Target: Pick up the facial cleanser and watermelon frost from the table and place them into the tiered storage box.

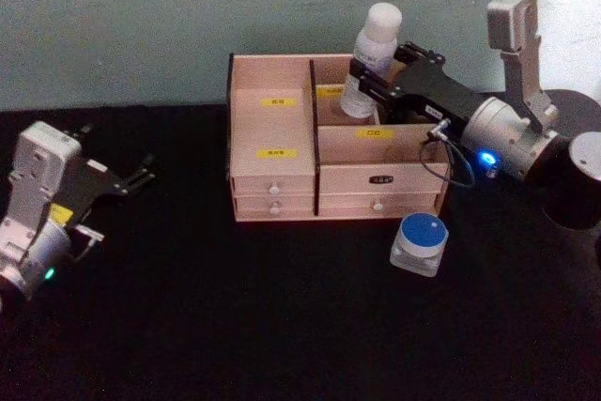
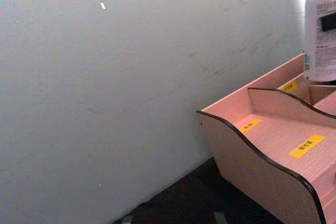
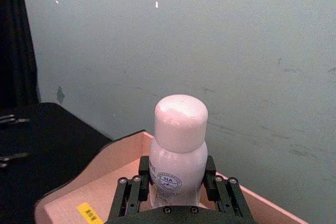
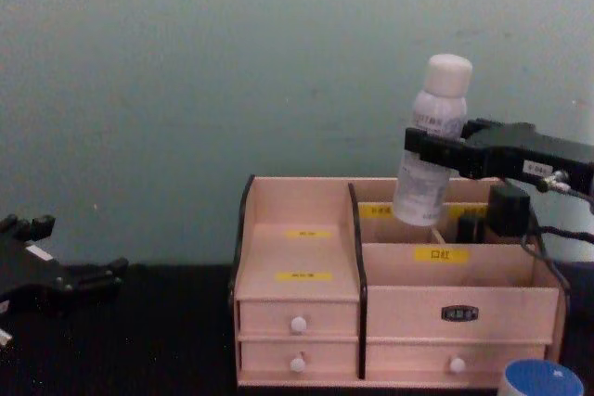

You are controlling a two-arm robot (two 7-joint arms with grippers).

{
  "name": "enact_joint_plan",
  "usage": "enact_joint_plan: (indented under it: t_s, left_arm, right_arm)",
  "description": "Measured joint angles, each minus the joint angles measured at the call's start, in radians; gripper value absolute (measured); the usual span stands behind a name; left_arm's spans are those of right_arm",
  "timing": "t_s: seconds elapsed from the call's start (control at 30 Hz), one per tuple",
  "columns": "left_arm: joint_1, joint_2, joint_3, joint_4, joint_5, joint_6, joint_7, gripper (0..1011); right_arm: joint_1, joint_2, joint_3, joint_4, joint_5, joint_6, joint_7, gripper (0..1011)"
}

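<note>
Black surface (image 1: 235,326), teal wall (image 1: 141,25) in bg. Right gripper (image 1: 368,82) clamped on tilted facial cleanser (image 1: 380,35) w/ tiered storage box (image 1: 270,185) just under it, watermelon frost (image 1: 420,241) nearer the robot. Left gripper (image 1: 146,171) parked, open.

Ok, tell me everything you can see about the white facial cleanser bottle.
The facial cleanser is a tall slim white bottle, plastic by its look, with a rounded white cap, a narrower neck, small dark print and a round blue mark on its front. It is capped and slightly tilted, top leaning toward the robot's right. The right tool clamps its body from both sides. Its lower end hangs just above the back right compartment of the tiered storage box.
</note>
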Motion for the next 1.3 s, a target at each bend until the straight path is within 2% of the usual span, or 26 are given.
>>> enact_joint_plan:
  t_s: [0.23, 0.57, 1.3]
  left_arm:
    - [0.000, 0.000, 0.000, 0.000, 0.000, 0.000, 0.000, 1001]
    - [0.000, 0.000, 0.000, 0.000, 0.000, 0.000, 0.000, 1001]
    - [0.000, 0.000, 0.000, 0.000, 0.000, 0.000, 0.000, 1001]
  right_arm:
    - [0.044, -0.036, 0.003, 0.082, -0.023, -0.014, 0.001, 594]
    - [0.082, -0.066, 0.005, 0.160, -0.054, -0.023, 0.009, 594]
    - [0.113, -0.097, -0.003, 0.242, -0.111, -0.007, 0.021, 594]
